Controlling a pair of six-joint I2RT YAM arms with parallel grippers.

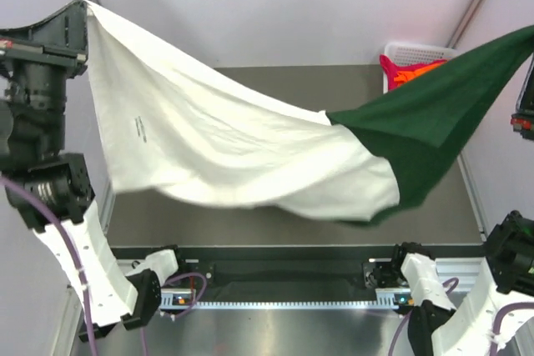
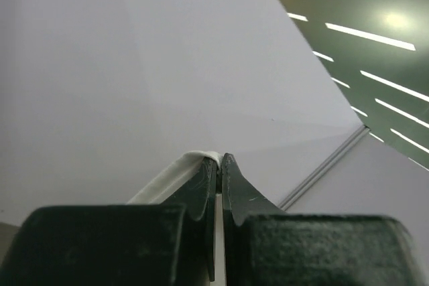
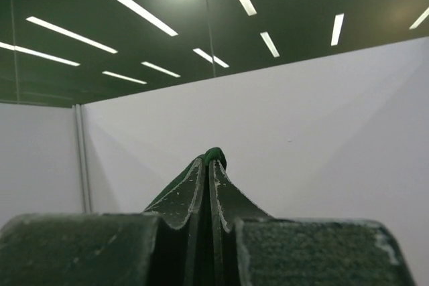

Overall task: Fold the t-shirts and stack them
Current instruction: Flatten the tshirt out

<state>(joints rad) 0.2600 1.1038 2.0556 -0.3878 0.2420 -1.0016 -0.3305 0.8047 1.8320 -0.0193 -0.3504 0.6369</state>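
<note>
Shirt (image 1: 225, 135) held stretched over table (image 1: 167, 224): white edge clamped by left gripper (image 2: 219, 163), green edge by right gripper (image 3: 210, 160)

The right gripper (image 3: 210, 163) points upward, its two dark, scuffed fingers (image 3: 182, 195) pressed together. A small nub of dark green cloth (image 3: 216, 155) is pinched at their tips. Behind stands a white wall (image 3: 322, 132), with strip lights (image 3: 137, 10) on a dark ceiling.
</note>
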